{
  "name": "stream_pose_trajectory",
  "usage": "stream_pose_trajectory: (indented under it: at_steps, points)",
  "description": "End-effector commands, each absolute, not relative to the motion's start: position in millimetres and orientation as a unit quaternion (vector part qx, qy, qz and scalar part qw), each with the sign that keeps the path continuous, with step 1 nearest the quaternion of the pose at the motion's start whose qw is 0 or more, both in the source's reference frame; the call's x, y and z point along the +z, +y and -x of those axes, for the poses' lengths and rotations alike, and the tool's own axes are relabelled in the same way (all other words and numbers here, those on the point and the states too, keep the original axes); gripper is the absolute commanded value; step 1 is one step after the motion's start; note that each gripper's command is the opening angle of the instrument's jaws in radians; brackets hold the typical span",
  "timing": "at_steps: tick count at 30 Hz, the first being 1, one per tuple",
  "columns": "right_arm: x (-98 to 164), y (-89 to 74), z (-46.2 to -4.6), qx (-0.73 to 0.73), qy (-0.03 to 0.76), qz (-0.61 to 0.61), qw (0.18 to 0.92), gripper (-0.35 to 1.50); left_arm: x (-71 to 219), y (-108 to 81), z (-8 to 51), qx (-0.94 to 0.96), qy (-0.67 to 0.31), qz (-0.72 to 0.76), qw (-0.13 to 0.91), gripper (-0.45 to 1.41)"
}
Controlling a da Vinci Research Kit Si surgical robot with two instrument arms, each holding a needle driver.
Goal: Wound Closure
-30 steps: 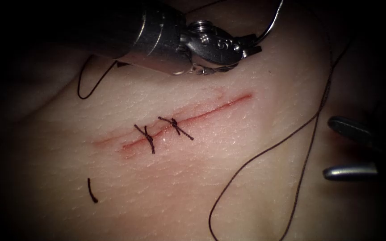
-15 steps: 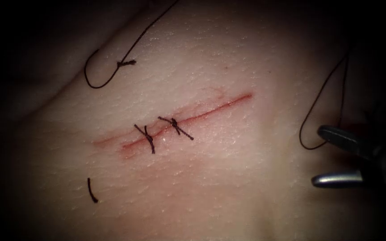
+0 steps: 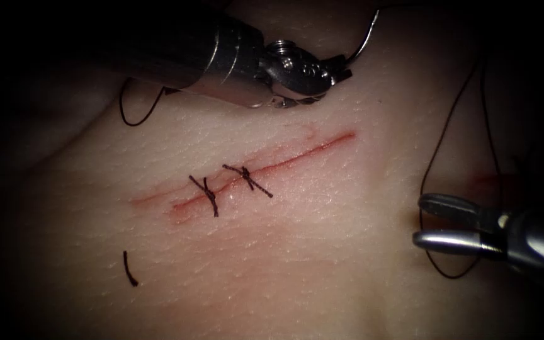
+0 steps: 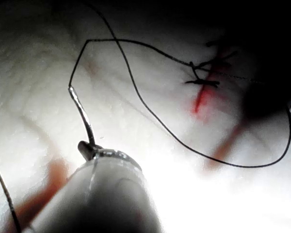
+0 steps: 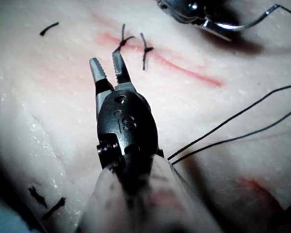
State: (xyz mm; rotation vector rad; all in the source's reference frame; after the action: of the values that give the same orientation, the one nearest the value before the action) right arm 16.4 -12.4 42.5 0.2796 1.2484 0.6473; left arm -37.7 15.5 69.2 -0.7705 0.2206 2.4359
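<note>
Endoscope overhead; wrist views close

The left tool [image 3: 338, 68], above the cut [image 3: 266, 170], grips the needle [image 3: 365, 39] clear of the tissue [image 3: 322, 271]. Right of the cut, the right tool [image 3: 432, 221] holds nothing, fingers [image 3: 443, 240] apart, thread [image 3: 439, 148] looping beside it. Two stitches [image 3: 228, 184] cross the cut.

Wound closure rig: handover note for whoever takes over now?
Left tool: jaws shut on the needle near one end; needle is clear of the tissue, above the cut's right end.
Right tool: jaws open, holding nothing, right of the cut, beside a thread loop.
Done: two knotted stitches across the cut's left half.
Left: right half unstitched.
</note>
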Motion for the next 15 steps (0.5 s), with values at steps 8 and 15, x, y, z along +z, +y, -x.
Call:
stream_pose_trajectory:
  at_steps: [8,15]
  points:
    - [44.9,-13.1,-19.5,0.334,0.550,-0.181,0.743,-0.35,69.7,9.1,36.4,0.909,0.091,0.289,0.287,-0.45]
    - [49.0,-11.0,-20.1,0.462,0.510,-0.180,0.703,0.61,68.1,5.7,36.5,0.885,0.161,0.305,0.314,-0.45]
